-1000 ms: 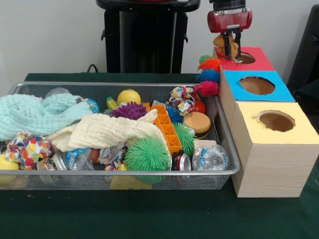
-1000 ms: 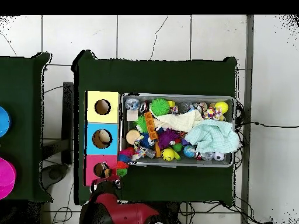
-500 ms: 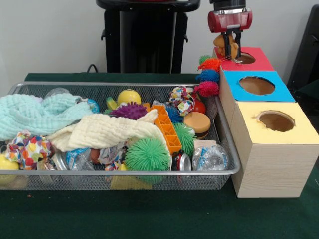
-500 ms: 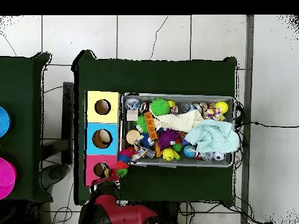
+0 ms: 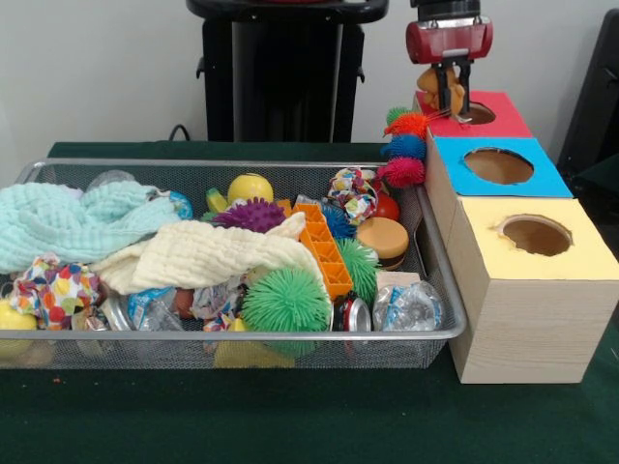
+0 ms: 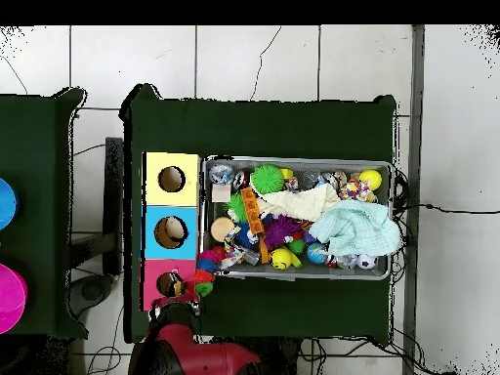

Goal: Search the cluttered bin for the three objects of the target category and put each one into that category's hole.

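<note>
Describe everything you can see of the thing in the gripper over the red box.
The held object is small, rounded and tan-orange, smooth-looking; what it is cannot be told. It hangs in the gripper, whose dark fingers close on it from above beneath the red gripper body. It sits just above the red box, at the near-left edge of its hole, touching nothing else visible. The overhead view shows it too.

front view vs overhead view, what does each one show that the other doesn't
The front view shows more clearly the gripper hanging above the red box, with a tan object between its fingers, and the pompom string beside the boxes. Only the overhead view shows something pale inside the blue box's hole, the tiled floor and a second table. Both show the wire bin, the yellow box and the green spiky ball.
</note>
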`<action>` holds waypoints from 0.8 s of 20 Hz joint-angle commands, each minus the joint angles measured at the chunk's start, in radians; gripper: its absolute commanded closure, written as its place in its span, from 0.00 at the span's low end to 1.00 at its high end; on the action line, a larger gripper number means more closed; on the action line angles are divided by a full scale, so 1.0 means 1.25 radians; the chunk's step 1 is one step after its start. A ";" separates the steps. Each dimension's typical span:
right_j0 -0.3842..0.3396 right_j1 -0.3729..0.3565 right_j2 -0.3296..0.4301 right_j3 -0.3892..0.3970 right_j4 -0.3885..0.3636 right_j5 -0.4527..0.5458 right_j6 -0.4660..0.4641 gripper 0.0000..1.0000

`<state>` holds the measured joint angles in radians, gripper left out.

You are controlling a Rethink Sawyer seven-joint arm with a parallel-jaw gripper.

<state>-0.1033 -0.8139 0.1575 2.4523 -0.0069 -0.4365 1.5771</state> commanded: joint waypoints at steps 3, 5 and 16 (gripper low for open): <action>0.024 0.009 0.063 -0.112 0.109 0.088 0.217 1.00; 0.024 0.007 0.065 -0.112 0.114 0.093 0.213 1.00; 0.030 -0.050 0.092 -0.093 0.162 0.161 0.222 1.00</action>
<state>-0.0772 -0.8549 0.1679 2.4515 0.1112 -0.3545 1.5771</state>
